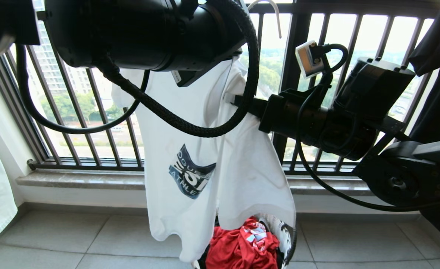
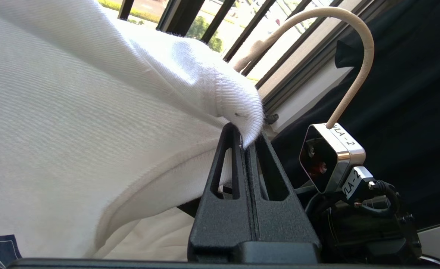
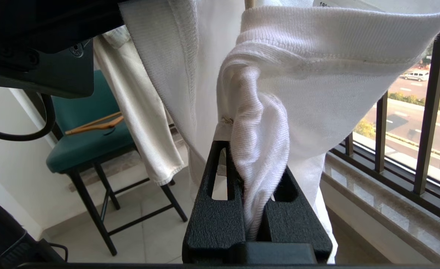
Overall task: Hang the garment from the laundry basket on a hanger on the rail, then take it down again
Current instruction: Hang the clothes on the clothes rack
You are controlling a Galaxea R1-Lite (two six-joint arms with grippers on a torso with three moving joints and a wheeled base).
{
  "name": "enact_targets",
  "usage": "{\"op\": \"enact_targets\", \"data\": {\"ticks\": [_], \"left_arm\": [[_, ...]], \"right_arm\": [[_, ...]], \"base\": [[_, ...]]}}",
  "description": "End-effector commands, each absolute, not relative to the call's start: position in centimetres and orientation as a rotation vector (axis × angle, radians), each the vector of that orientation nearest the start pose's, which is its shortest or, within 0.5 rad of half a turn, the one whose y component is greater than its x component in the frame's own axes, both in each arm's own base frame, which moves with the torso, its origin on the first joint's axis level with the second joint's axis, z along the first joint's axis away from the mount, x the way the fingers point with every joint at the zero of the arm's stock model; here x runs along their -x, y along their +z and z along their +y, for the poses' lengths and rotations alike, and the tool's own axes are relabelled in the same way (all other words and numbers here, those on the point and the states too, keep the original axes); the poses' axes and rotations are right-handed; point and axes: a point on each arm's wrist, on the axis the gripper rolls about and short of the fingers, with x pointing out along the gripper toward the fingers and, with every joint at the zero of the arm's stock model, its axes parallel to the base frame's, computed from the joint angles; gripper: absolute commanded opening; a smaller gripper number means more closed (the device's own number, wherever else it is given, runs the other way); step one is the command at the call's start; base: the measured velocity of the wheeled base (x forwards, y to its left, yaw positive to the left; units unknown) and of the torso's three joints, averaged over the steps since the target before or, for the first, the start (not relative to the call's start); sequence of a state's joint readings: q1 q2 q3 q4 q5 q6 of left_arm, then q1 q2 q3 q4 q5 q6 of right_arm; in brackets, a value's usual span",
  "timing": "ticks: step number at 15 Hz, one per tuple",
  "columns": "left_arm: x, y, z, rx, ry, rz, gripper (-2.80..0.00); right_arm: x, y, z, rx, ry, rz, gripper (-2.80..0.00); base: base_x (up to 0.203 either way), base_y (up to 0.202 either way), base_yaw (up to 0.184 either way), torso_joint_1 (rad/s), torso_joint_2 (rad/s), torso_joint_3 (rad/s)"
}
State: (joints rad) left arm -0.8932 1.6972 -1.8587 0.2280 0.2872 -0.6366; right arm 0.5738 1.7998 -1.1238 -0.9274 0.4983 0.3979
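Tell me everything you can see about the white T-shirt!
The T-shirt is white knit cotton by its look, with a ribbed collar and a navy chest graphic with white letters. It hangs in the air before the window bars, its hem over the basket. The left gripper and right gripper each pinch its collar. A beige hanger hook rises beside it.
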Motion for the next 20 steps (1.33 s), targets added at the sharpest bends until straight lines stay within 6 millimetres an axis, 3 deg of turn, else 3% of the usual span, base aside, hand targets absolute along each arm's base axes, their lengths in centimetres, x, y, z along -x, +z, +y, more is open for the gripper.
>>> {"op": "enact_targets", "data": {"ticks": [1,4,7,12,13,17,20], "left_arm": [[-19.2,39.6,-23.0,0.577,-0.571,0.236,-2.8],[-18.3,40.4,-23.2,0.56,-0.611,0.208,-2.8],[-17.5,39.6,-24.5,0.503,-0.635,0.231,-2.8],[-17.1,40.4,-23.7,0.468,-0.641,0.188,-2.8],[-17.1,40.3,-23.8,0.456,-0.641,0.186,0.0],[-16.6,40.2,-23.4,0.406,-0.648,0.186,0.0],[-16.3,39.0,-23.5,0.324,-0.635,0.287,0.0]], "right_arm": [[-28.5,26.7,19.9,-0.37,1.112,-0.051,-2.8],[-28.3,26.9,19.8,-0.378,1.115,-0.05,-2.8],[-27.7,27.4,19.6,-0.403,1.125,-0.051,-2.8],[-27.2,27.9,19.3,-0.414,1.132,-0.058,-2.8],[-27.1,28.0,19.2,-0.414,1.132,-0.063,-2.8],[-26.9,28.3,19.1,-0.414,1.134,-0.07,-2.8],[-26.9,28.5,19.0,-0.43,1.134,-0.069,-2.8]], "base": [[0.0,0.0,0.0,0.0,0.0,0.0],[0.0,0.0,0.0,0.0,0.0,0.0],[0.0,0.0,0.0,0.0,0.0,0.0],[0.0,0.0,0.0,0.0,0.0,0.0],[0.0,0.0,0.0,0.0,0.0,0.0],[0.0,0.0,0.0,0.0,0.0,0.0],[0.0,0.0,0.0,0.0,0.0,0.0]]}}
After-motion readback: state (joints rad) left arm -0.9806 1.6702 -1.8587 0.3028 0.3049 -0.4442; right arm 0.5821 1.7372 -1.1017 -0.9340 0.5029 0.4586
